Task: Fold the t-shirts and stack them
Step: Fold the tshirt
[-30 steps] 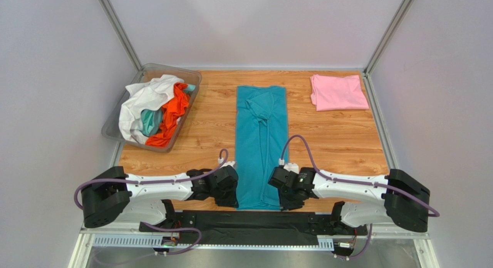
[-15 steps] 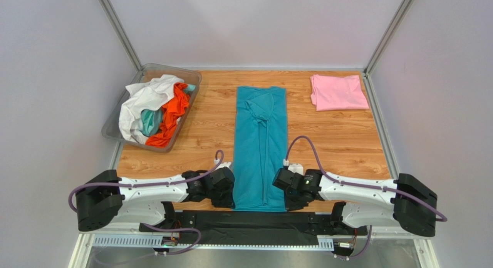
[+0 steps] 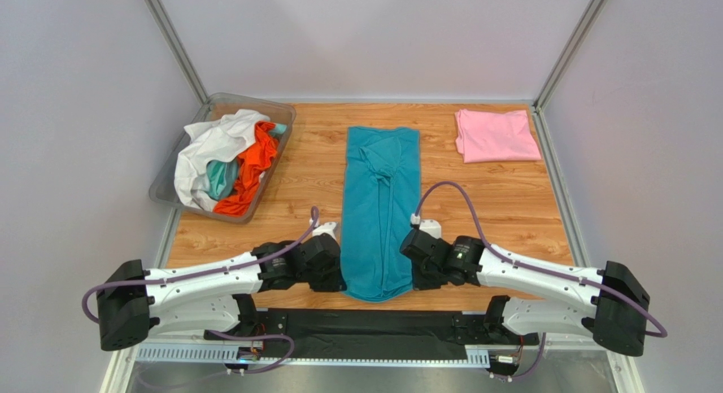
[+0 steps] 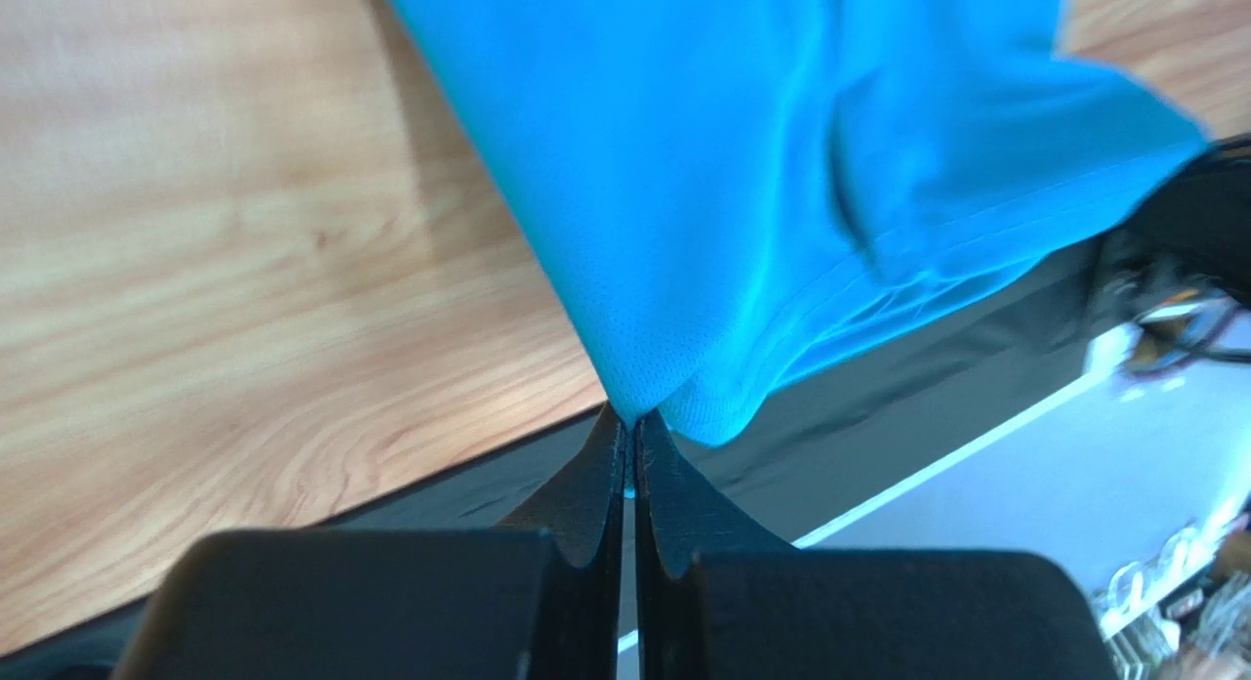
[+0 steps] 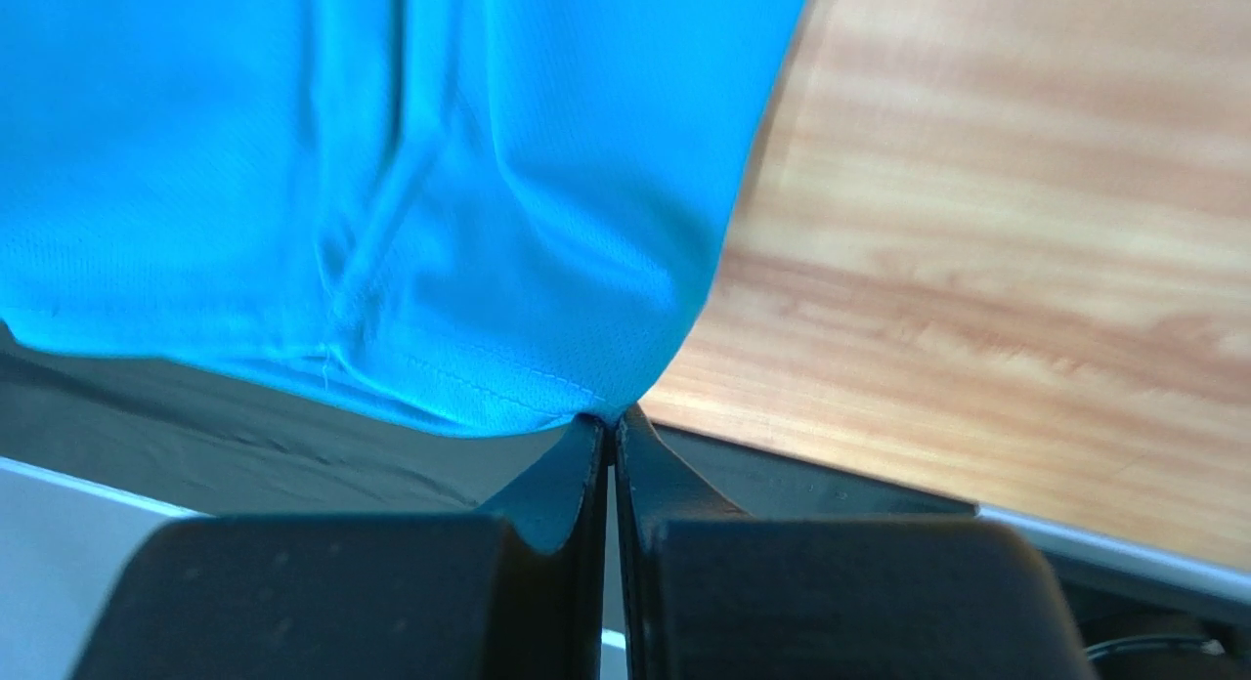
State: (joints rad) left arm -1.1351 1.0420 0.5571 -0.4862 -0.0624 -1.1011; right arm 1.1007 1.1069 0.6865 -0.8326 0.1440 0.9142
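Teal t-shirt (image 3: pixel 379 215) hem corners pinched between left fingers (image 4: pixel 595 490) and right fingers (image 5: pixel 570 487).

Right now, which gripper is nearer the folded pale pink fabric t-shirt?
Right. The right gripper, clamped on the teal-blue t-shirt's near right corner, lies toward the arms and left of the pink t-shirt; the left gripper holds the opposite corner, farther left.
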